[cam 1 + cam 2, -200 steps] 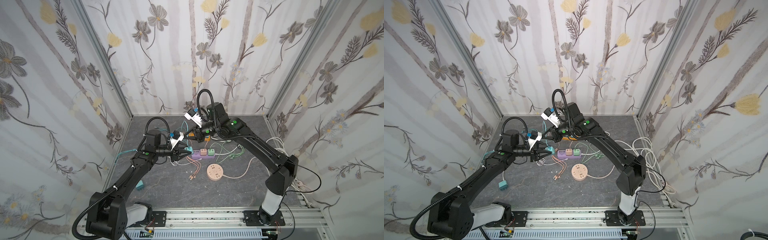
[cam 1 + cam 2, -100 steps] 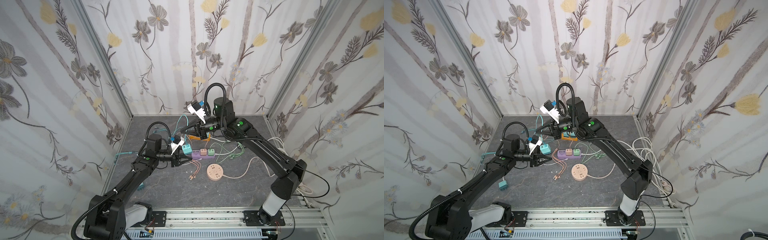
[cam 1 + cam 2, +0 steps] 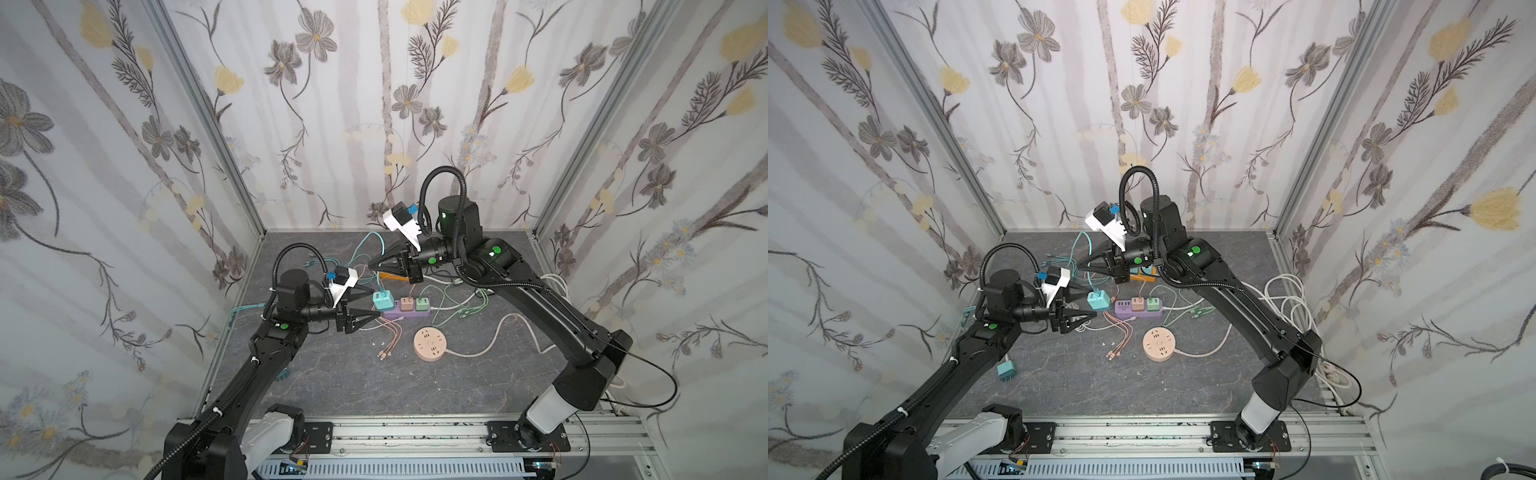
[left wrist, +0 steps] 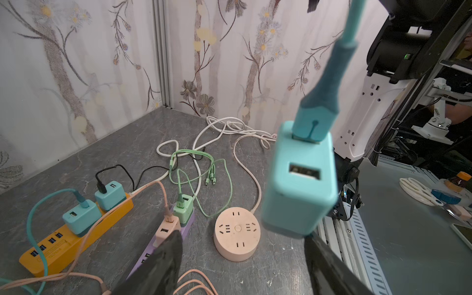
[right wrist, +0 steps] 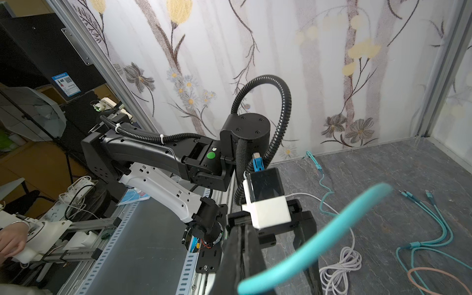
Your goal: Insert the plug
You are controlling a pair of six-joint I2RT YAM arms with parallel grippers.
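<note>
Left wrist view: charger [image 4: 298, 178] dangles near strip [image 4: 189, 224] on cable [image 4: 329, 84] pinched by right gripper [image 3: 372, 266]; left gripper [image 4: 242, 235], wide, should grip it squarely, prongs toward strip.

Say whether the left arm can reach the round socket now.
Probably yes. The left gripper is open, and the socket lies close ahead past flat cable ends. Only the teal charger, dangling beside one finger, might get bumped.
</note>
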